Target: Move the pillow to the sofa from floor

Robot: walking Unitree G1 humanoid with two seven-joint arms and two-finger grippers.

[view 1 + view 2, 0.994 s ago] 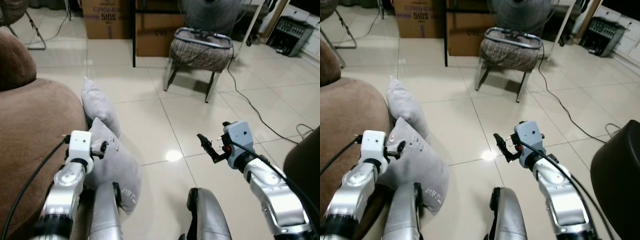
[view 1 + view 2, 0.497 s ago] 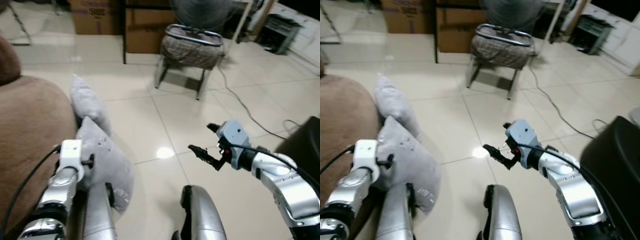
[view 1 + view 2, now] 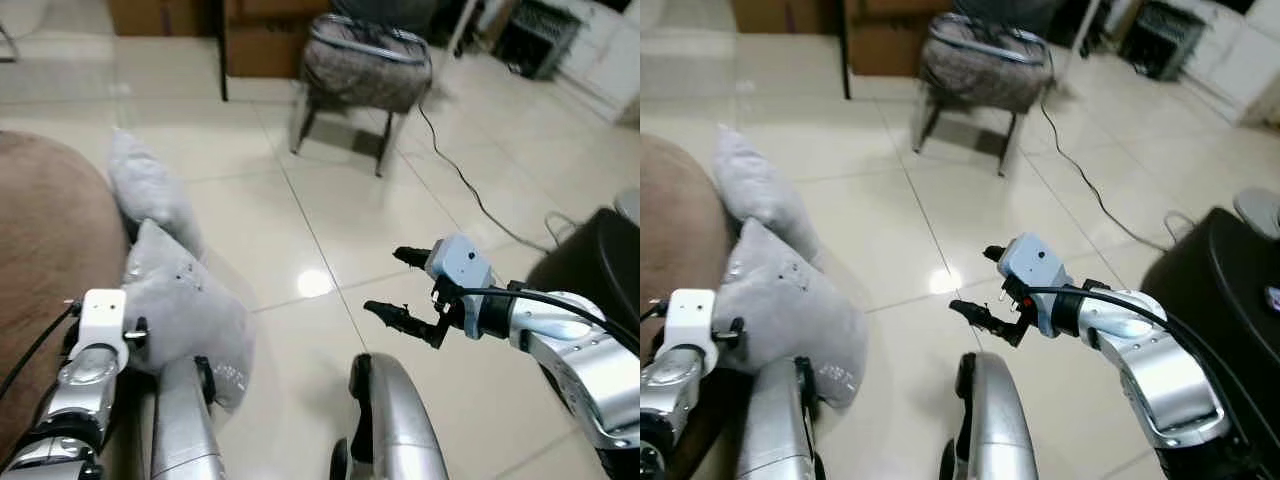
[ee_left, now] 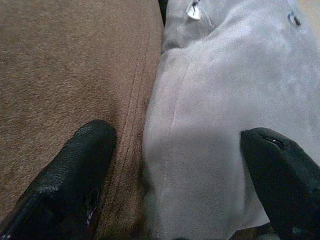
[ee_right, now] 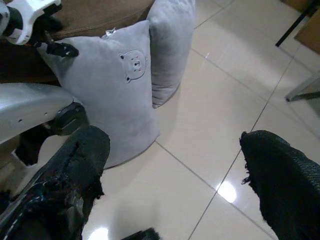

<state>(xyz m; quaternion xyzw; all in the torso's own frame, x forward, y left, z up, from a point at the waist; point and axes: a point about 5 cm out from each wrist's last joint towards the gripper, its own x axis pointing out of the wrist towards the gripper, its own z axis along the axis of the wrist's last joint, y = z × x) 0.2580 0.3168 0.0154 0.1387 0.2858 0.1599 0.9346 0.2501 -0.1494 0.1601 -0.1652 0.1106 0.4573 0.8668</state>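
Leaning against the brown sofa (image 3: 40,250), two grey pillows stand on the glossy cream tile floor (image 3: 330,215): the near pillow (image 3: 185,305), which bears a small bear face in the right wrist view, rests against the sofa's front, and the second pillow (image 3: 150,190) stands just behind it, farther along the sofa's edge. The left gripper (image 4: 175,165) is low at the seam where the near pillow meets the sofa, its fingers spread wide, one finger (image 4: 75,165) over the brown fabric and the other over the grey cover, gripping nothing. The right gripper (image 3: 400,290) hovers above the bare tiles well away from the sofa, fingers parted and empty, pointing back toward the pillows. Farther from the sofa across the floor stands a metal-framed chair (image 3: 365,70) with a checked seat, and beyond it are cardboard boxes (image 3: 260,40). A black cable (image 3: 470,190) trails over the tiles beside the chair. A dark rounded object (image 3: 590,260) sits on the side of the room opposite the sofa. A bright light reflection (image 3: 312,283) shines on the tiles between the near pillow and the right gripper.
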